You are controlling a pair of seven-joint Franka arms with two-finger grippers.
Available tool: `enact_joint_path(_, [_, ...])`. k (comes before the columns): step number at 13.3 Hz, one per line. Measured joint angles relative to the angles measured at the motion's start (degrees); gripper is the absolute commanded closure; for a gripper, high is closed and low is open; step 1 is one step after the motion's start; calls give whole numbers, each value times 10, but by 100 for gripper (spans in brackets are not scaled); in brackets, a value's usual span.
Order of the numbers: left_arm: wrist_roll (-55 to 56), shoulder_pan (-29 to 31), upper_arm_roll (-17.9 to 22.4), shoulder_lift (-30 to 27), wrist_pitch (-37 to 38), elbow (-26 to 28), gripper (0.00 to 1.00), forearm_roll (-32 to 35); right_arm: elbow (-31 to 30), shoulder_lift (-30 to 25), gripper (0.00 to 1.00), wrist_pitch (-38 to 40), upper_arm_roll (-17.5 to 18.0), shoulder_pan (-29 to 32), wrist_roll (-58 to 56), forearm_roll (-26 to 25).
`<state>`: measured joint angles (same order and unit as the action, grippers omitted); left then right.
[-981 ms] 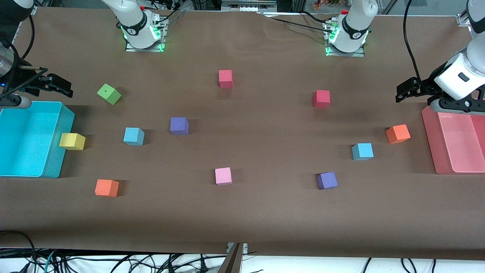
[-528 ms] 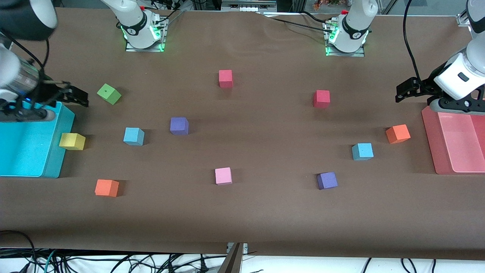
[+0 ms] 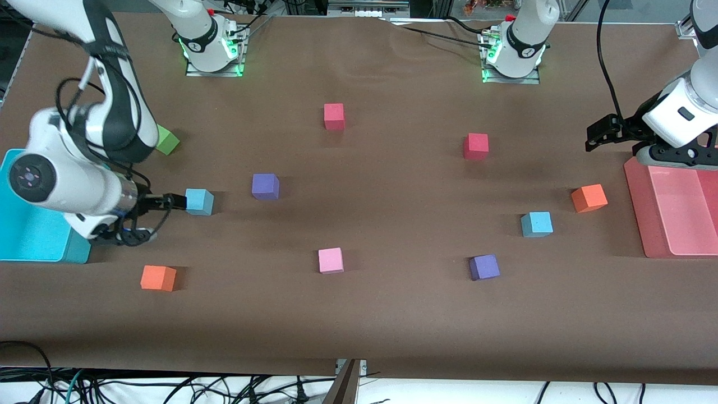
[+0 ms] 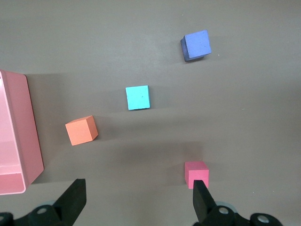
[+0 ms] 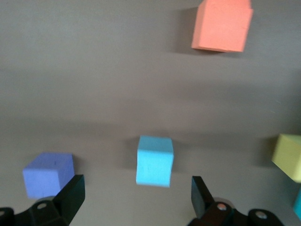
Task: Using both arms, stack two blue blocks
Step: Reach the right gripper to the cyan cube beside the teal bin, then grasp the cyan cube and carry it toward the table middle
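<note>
One blue block [image 3: 198, 201] lies toward the right arm's end of the table. My right gripper [image 3: 167, 205] hovers open just beside it, on the cyan bin's side. In the right wrist view this block [image 5: 154, 160] sits just ahead of the spread fingers, centred on the gap of the right gripper [image 5: 137, 197], with nothing between them. The second blue block [image 3: 537, 224] lies toward the left arm's end and shows in the left wrist view [image 4: 138, 97]. My left gripper [image 3: 601, 133] hangs open and empty by the pink bin, well apart from that block [image 4: 137, 197].
A cyan bin [image 3: 33, 244] and pink bin [image 3: 673, 224] stand at the table ends. Purple cubes [image 3: 265, 186] [image 3: 484, 267], red cubes [image 3: 334, 116] [image 3: 475, 146], orange cubes [image 3: 158, 278] [image 3: 589, 197], a pink cube [image 3: 330, 260] and a half-hidden green cube [image 3: 167, 141] lie scattered. A yellow cube [image 5: 289, 155] sits beside the cyan bin.
The right arm has swung from above the cyan bin out to the nearby blue block and now hides the yellow cube in the front view. The left arm has not moved.
</note>
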<state>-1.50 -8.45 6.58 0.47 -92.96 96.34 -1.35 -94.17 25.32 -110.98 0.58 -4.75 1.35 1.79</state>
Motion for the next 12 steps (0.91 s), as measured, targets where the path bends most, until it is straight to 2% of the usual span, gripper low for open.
enact_joint_path(7, [0, 0, 0, 0, 0, -4, 0, 0, -105, 11, 0, -137, -3, 3, 4, 8])
enact_joint_path(12, [0, 0, 0, -1, 0, -11, 0, 0, -163, 10, 0, -207, -5, 6, 64, 10])
